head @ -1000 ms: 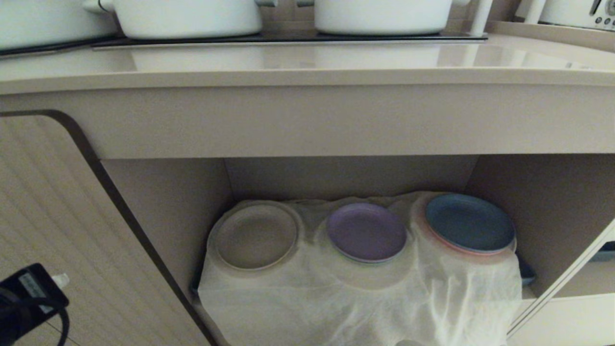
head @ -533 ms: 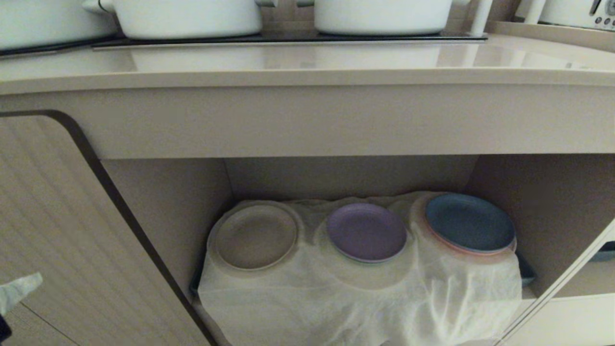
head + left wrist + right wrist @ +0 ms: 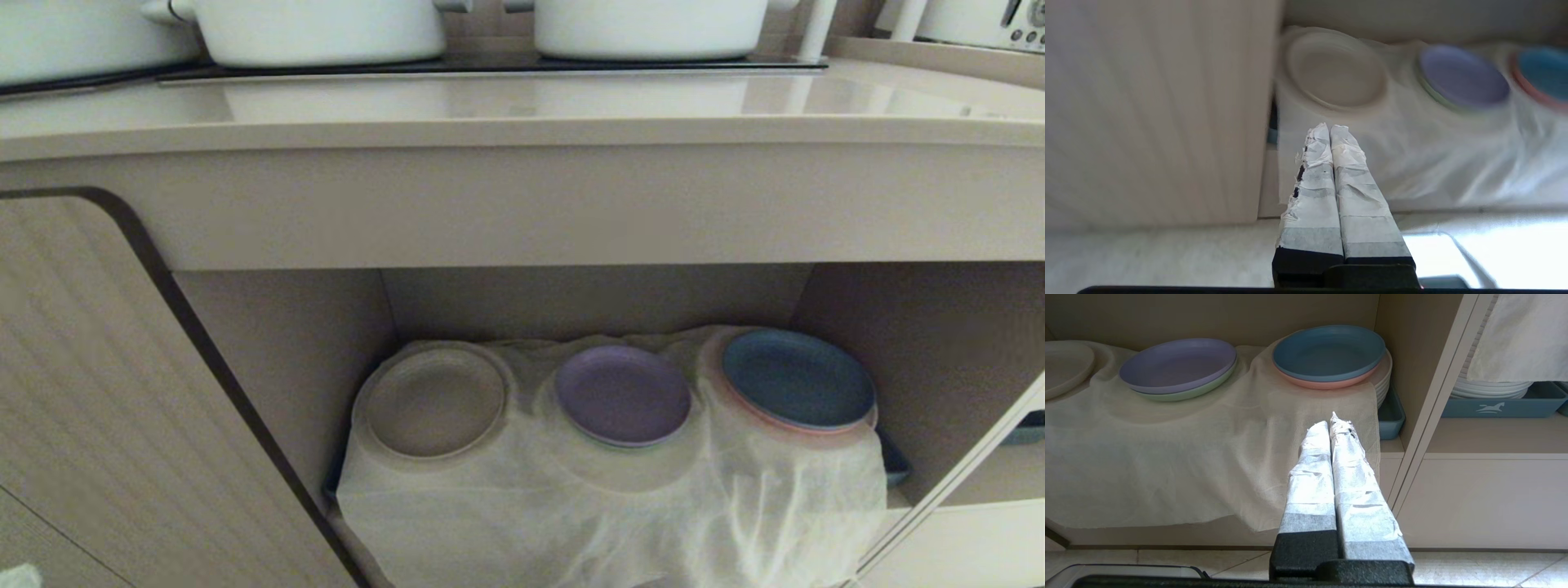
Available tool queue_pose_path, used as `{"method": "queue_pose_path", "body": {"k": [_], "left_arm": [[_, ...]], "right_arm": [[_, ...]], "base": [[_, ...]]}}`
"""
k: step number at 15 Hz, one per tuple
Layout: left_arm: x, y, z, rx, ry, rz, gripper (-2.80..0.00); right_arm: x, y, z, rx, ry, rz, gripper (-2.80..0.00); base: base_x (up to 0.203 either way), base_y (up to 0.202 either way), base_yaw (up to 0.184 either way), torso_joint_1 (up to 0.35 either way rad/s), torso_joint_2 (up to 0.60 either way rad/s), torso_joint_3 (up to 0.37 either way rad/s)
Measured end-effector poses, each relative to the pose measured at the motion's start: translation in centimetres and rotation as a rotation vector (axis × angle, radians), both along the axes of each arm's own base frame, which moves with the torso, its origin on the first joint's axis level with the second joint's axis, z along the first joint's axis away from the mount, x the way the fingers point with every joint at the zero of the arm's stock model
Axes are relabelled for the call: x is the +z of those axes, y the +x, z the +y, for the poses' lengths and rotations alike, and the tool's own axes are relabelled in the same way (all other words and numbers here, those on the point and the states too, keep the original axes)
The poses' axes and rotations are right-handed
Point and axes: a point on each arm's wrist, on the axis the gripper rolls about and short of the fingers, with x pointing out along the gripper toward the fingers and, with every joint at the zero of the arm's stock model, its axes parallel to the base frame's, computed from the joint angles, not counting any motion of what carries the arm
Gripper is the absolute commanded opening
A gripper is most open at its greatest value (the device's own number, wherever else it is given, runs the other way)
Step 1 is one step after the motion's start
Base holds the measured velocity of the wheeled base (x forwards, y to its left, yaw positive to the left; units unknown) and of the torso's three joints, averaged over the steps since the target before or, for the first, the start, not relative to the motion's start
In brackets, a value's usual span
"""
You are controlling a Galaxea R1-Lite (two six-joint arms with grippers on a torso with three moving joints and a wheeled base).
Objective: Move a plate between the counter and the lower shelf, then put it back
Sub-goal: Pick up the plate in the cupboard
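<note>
- Round matte cream-beige plate (image 3: 435, 402) with low raised rim: resting on the crinkled white gauzy cloth (image 3: 571, 506) inside the beige open-fronted lower shelf (image 3: 286, 343), at the left end, beside the ribbed beige cabinet door (image 3: 90, 392).
- Smooth pale-beige counter (image 3: 522, 106) above the plate, bare along its front strip, glossy white pots (image 3: 318, 28) at the back.
- Left gripper (image 3: 1330, 132): tape-wrapped fingers pressed together, nothing held, low in front of the plate and short of it.
- Right gripper (image 3: 1329, 424): likewise clenched and empty, further right of the plate, below the blue plate (image 3: 1329, 351) stacked on a pink one.
- Likely risk: fingers clenched, so no way under the shallow rim without parting first; a push would only slide the plate on the cloth.
- Likely risk: loose gauze snagging on ragged tape and dragging with the plate, disturbing the purple plate (image 3: 623, 394) just right of it.
- Likely risk: tight gap between plate and door; a wide approach could knock the door edge.
- Matte, thin rim: probably slippery for a pinch; tilt on lifting could hit the counter's thick underside.
</note>
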Motion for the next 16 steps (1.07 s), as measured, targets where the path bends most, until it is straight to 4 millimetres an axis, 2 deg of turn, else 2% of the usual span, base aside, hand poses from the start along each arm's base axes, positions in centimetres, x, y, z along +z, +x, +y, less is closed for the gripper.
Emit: {"method": "queue_pose_path", "body": {"k": [3,6,9,12,16], "left_arm": [[-3.2,-1.6,-0.2,-0.070,0.056,-0.054,-2.80],[-6.4,-2.3,-0.3,-0.080,0.107,-0.083,-2.80],[-7.4,-2.4,-0.2,-0.035,0.135,-0.152,-2.80],[-8.6,-1.7,0.1,0.121,0.215,-0.203,-2.80],[-9.3,-1.2,0.2,0.162,0.145,-0.236,-2.80]], "right_arm": [[0.0,0.0,0.0,0.000,0.000,0.000,-2.80],[0.0,0.0,0.0,0.000,0.000,0.000,-2.80],[0.0,0.0,0.0,0.000,0.000,0.000,-2.80],[0.0,0.0,0.0,0.000,0.000,0.000,-2.80],[0.0,0.0,0.0,0.000,0.000,0.000,-2.80]], "base": [[0.000,0.000,0.000,0.000,0.00,0.000],[0.000,0.000,0.000,0.000,0.00,0.000],[0.000,0.000,0.000,0.000,0.00,0.000],[0.000,0.000,0.000,0.000,0.00,0.000],[0.000,0.000,0.000,0.000,0.00,0.000]]}}
